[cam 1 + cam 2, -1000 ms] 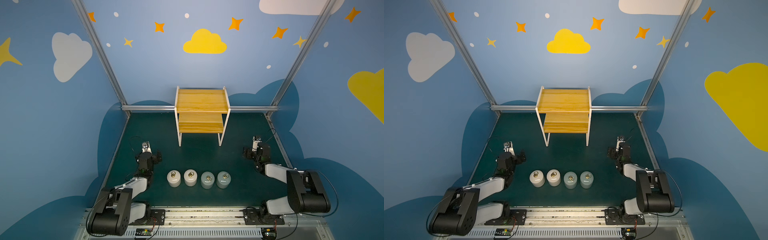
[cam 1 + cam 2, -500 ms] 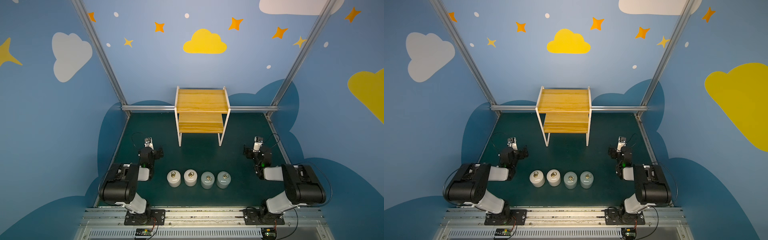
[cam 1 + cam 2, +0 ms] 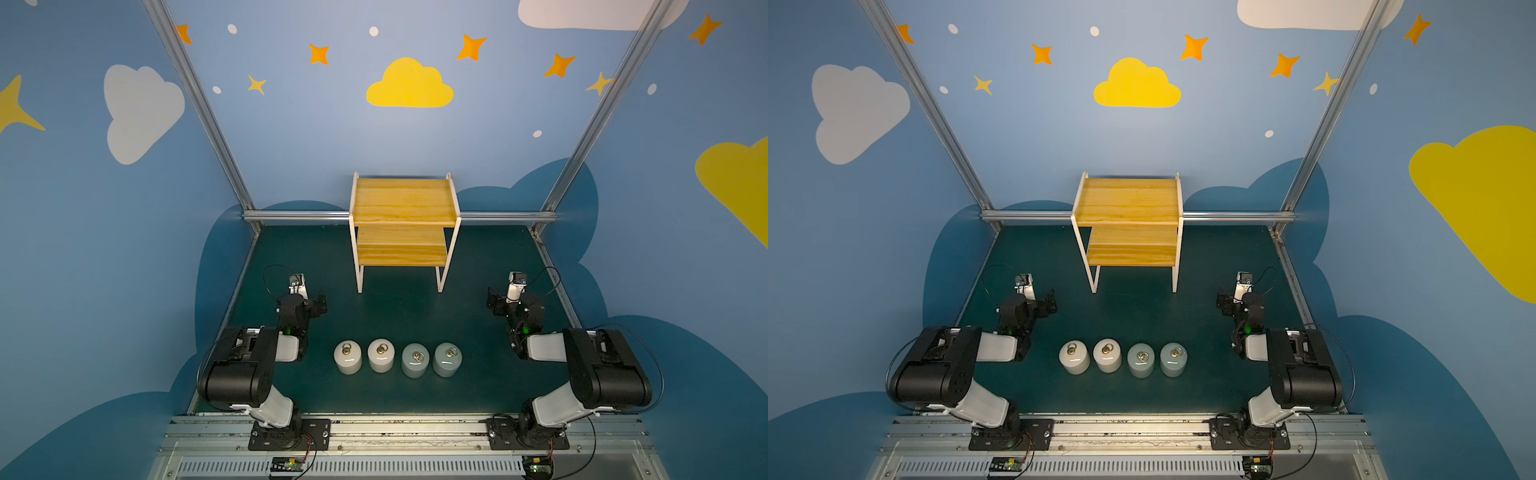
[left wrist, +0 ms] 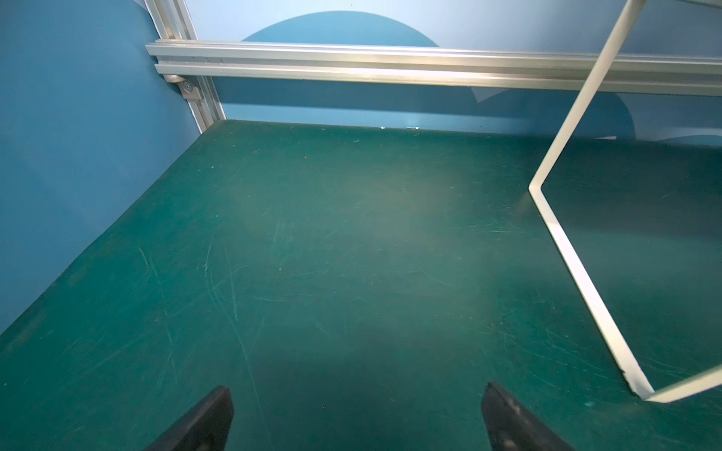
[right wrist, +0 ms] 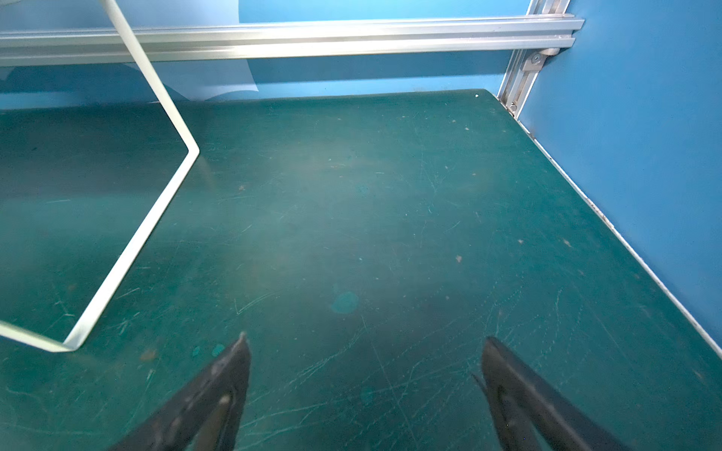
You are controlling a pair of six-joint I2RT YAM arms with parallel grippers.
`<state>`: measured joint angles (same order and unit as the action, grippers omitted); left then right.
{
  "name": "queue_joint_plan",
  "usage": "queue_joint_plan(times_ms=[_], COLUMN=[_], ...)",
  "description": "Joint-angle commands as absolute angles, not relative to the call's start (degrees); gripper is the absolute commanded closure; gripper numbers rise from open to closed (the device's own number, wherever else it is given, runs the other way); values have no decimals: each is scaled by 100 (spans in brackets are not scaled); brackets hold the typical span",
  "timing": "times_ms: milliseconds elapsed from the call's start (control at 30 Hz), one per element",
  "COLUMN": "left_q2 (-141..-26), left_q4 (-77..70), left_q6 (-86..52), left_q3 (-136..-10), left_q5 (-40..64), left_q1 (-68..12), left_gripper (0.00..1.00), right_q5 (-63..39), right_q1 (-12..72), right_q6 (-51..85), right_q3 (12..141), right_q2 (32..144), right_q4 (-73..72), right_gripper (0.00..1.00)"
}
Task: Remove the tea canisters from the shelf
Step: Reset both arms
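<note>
Several tea canisters stand in a row on the green table, off the shelf: two white and two blue-grey, each with a brass ring on its lid. Both boards of the wooden shelf at the back centre are bare. My left gripper sits low, left of the row, open over bare table. My right gripper sits to the right of the row, also open and holding nothing. Both wrist views show only a white shelf leg.
Blue walls and aluminium frame posts close in the table on three sides, with a rail along the back. Both arms are folded back, their elbows raised near the front rail.
Both arms have folded back over the last second, elbows lifting and swinging toward the middle. The grippers shifted slightly toward the back. The canisters and shelf have not moved.
</note>
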<state>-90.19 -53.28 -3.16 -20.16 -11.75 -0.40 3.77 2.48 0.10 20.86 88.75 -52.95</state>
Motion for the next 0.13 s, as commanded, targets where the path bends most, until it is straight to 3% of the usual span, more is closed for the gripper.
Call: queue_joint_plan(times_ms=[0,100], left_q2=[-8991,-8991], left_q4=[-5432,-5430], left_q6=[-272,-271], left_q3=[-2059,-2064], left_q5=[-1113,-1112], left_q1=[-28,-26], left_gripper=[0,0], right_q5=[317,327], right_q1=[276,281], right_q6=[-31,-43], right_q3=[2123,2093], right_q2=[8939,8931], right_q4=[-5391,-5439], right_gripper=[6,6])
